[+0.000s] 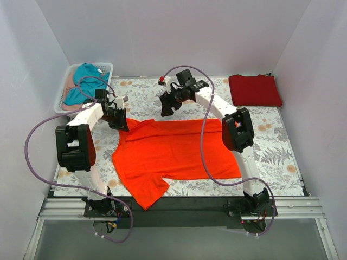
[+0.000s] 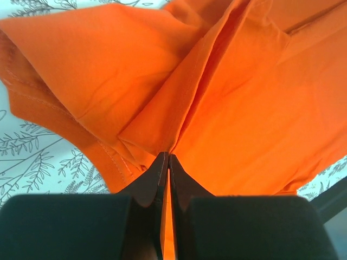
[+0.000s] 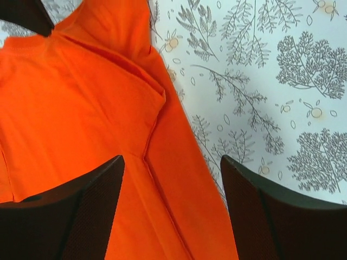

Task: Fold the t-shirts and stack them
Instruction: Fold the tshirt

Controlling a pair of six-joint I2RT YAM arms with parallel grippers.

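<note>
The bright orange-red t-shirt (image 1: pixel 173 151) lies spread on the table's middle, one sleeve pointing toward the near edge. My left gripper (image 1: pixel 120 122) is shut on a pinch of its fabric (image 2: pixel 179 108) at the shirt's far left corner. My right gripper (image 1: pixel 166 108) is open, hovering over the shirt's far edge (image 3: pixel 108 135), its fingers (image 3: pixel 92 200) straddling a seam with nothing between them. The darker crimson t-shirt (image 1: pixel 255 90) lies folded at the far right corner.
A white basket (image 1: pixel 64 86) at the far left holds a teal garment (image 1: pixel 85 76) and a pale pink one. The tablecloth (image 1: pixel 271 151) has a leaf print. White walls enclose the table on three sides.
</note>
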